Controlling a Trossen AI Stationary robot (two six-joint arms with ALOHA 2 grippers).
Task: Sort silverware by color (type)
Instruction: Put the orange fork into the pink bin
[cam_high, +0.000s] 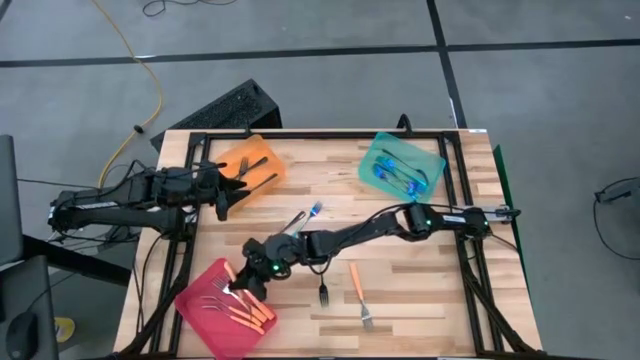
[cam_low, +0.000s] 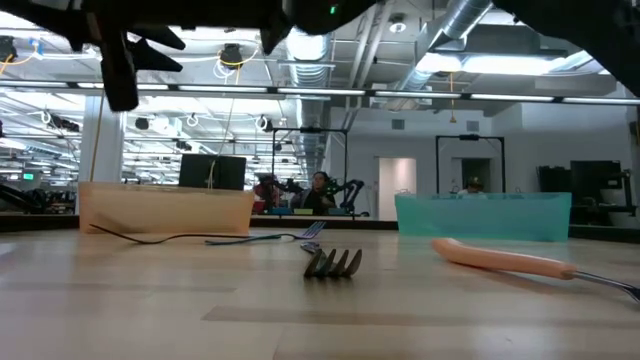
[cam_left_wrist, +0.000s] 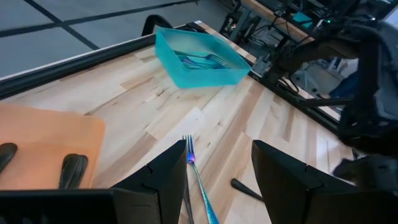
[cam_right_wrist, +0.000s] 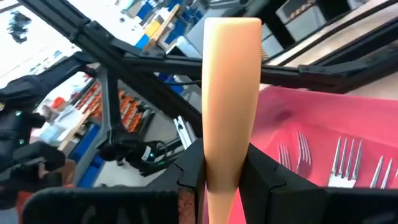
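Roughly, left to right, from overhead. At nine o'clock, left gripper (cam_high: 222, 203) parked just beside orange tray (cam_high: 252, 166), jaws apart and empty; probably waiting while the other arm works. Dark forks (cam_high: 250, 172) lying in that tray, grouped by handle colour. At seven o'clock, pink tray (cam_high: 226, 305) holding orange forks (cam_high: 240, 308), tines all one way as dropped. Right gripper (cam_high: 247, 284) over that tray's far edge, jaws clamped on orange fork (cam_right_wrist: 231, 93), handle poking up between the fingers (cam_right_wrist: 273, 180); held so, presumably, for release among its like. Whether its tines touch the tray, hard to tell.

Near centre, blue fork (cam_high: 310, 213) loose on table (cam_high: 420, 260), seen between the left fingers (cam_left_wrist: 292, 180) in the wrist view; likely next for that arm. At six o'clock, dark fork (cam_high: 324, 292) and another orange fork (cam_high: 360, 295), both unsorted. At one o'clock, teal tray (cam_high: 402, 168) with blue forks (cam_high: 395, 175) inside.
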